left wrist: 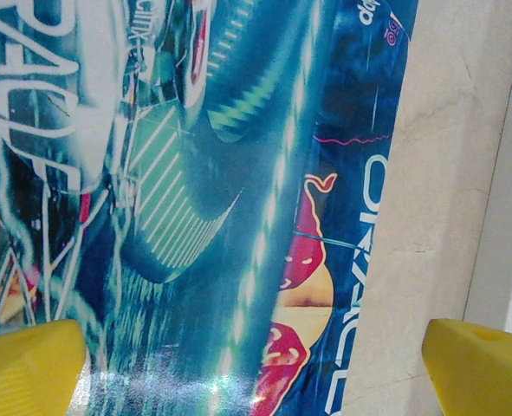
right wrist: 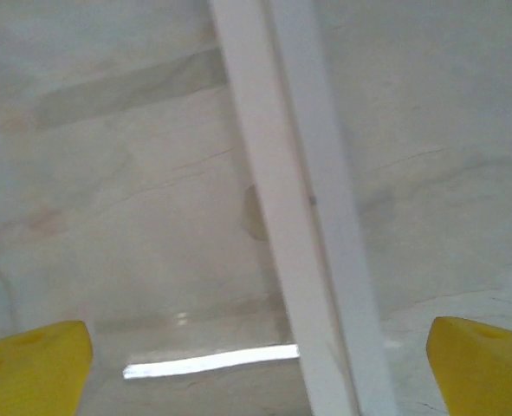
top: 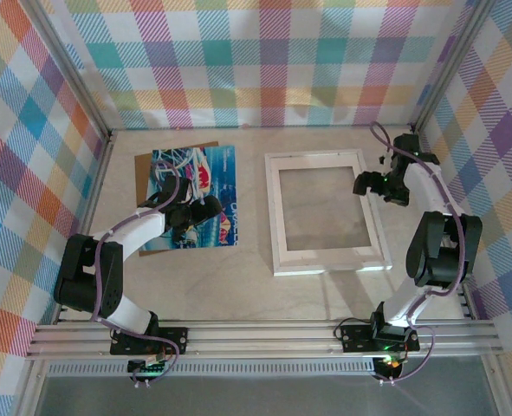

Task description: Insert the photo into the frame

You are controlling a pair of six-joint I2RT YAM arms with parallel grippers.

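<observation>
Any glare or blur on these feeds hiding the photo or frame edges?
Top external: sharp; bright glare on the near rail of the white-bordered rectangular picture frame. Left wrist: a streak of reflected light runs down the glossy blue-teal rectangular photo, print slightly soft. Right wrist: frame border blurred, a bright reflection bar on its clear pane.

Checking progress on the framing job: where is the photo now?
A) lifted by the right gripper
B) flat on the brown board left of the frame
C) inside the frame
B: the photo lies on the brown board, left of the frame.
</observation>
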